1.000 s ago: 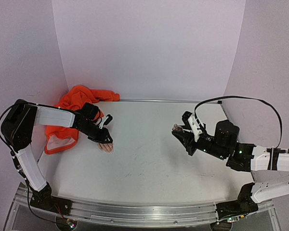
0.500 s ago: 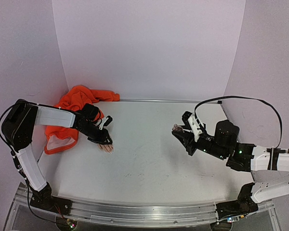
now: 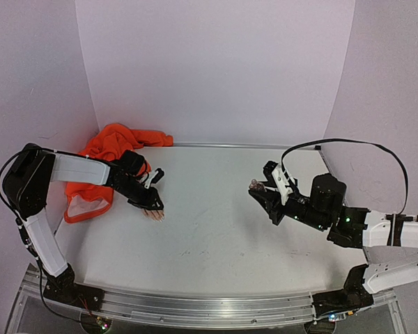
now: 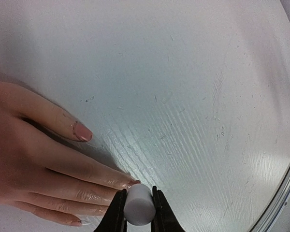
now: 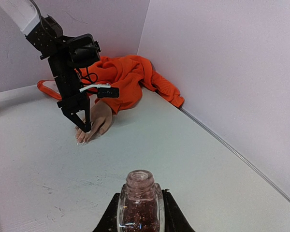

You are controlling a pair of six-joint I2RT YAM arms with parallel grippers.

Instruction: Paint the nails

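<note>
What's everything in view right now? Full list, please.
mannequin hand: one, flesh-coloured, flat on the table's left side
nails: three showing, pinkish, at the fingertips
sleeve: one, orange, bunched in the far left corner
bottle: one, clear glass with reddish glitter, neck open, right side
cap: one, pale, beside a fingertip
table: one, white
left pincer: black, shut on the cap, over the hand
right pincer: black, shut on the bottle

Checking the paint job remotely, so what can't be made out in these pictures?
Any brush: left wrist view, hidden behind the white cap in the left gripper.
The nails: too small in top view.
Base of the bottle: right wrist view, cut off at bottom edge.
</note>
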